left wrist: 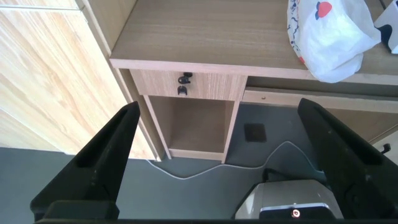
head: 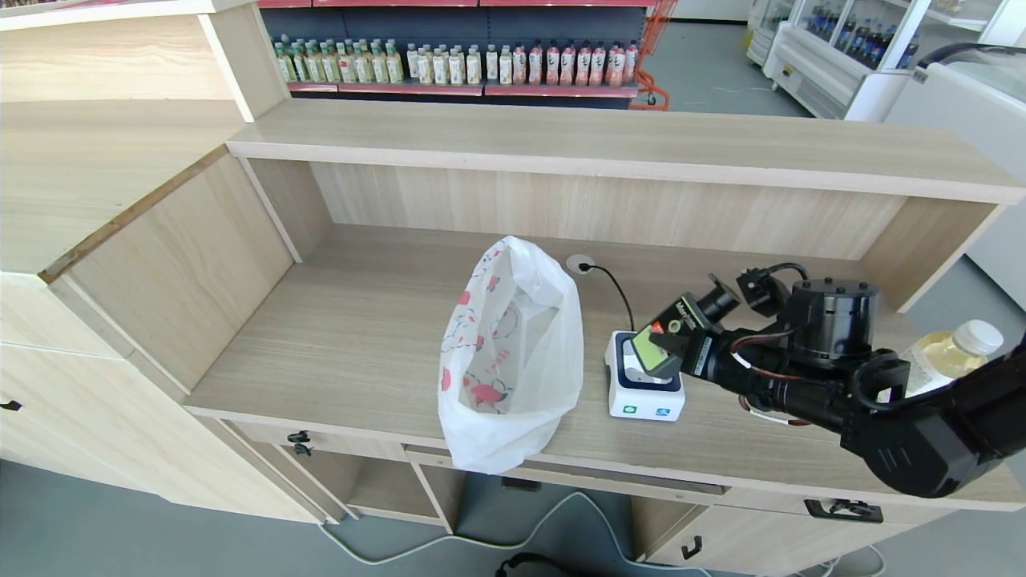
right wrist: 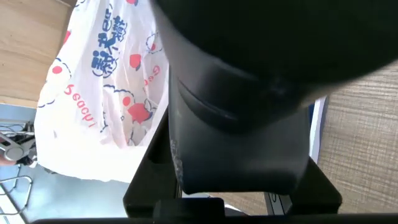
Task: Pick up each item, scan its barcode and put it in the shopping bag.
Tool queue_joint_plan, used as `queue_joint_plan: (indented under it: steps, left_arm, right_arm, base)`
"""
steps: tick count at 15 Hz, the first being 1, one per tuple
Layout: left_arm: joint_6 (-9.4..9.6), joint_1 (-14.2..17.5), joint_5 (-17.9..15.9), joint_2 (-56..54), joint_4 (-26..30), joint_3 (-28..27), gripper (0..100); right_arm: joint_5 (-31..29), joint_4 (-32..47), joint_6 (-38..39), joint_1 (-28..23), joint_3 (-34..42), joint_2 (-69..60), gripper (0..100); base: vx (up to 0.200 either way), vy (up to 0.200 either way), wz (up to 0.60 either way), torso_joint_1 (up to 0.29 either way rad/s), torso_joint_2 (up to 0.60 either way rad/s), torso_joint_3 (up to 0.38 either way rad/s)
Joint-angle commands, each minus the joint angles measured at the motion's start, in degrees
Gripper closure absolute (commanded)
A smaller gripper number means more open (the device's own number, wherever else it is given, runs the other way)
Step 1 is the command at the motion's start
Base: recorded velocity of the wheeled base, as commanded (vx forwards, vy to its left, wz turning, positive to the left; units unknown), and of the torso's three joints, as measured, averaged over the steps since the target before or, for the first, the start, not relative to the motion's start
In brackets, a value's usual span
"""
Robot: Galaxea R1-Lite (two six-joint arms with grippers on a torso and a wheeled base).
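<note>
A white shopping bag (head: 513, 353) with red prints stands open at the middle of the wooden counter (head: 353, 336). Just to its right sits a white barcode scanner (head: 645, 394). My right gripper (head: 669, 340) is shut on a small dark item with a green face (head: 651, 353), held just above the scanner's top. In the right wrist view that dark item (right wrist: 236, 137) sits close to the lens, with the bag (right wrist: 106, 81) behind it. My left gripper (left wrist: 221, 140) hangs open above the level of the counter's front edge, nothing between its fingers; the bag (left wrist: 329, 37) is far off.
A clear bottle of yellowish drink with a white cap (head: 950, 357) stands on the counter's right part, behind my right arm. The scanner's black cable (head: 617, 292) runs to a hole at the back. A raised ledge (head: 609, 144) overhangs the counter, side walls close it in.
</note>
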Motion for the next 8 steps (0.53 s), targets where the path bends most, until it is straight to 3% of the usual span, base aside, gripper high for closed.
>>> queue_joint_plan:
  steps: [1, 8]
  left_arm:
    - [0.02, 0.0, 0.0, 0.0, 0.0, 0.0, 0]
    - [0.02, 0.0, 0.0, 0.0, 0.0, 0.0, 0]
  right_arm:
    - [0.0, -0.1, -0.1, 0.1, -1.0, 1.4, 100]
    - [-0.1, 0.1, -0.2, 2.2, -6.1, 4.9, 100]
  base:
    - [0.000, 0.000, 0.00, 0.000, 0.00, 0.000]
    - [0.000, 0.000, 0.00, 0.000, 0.00, 0.000]
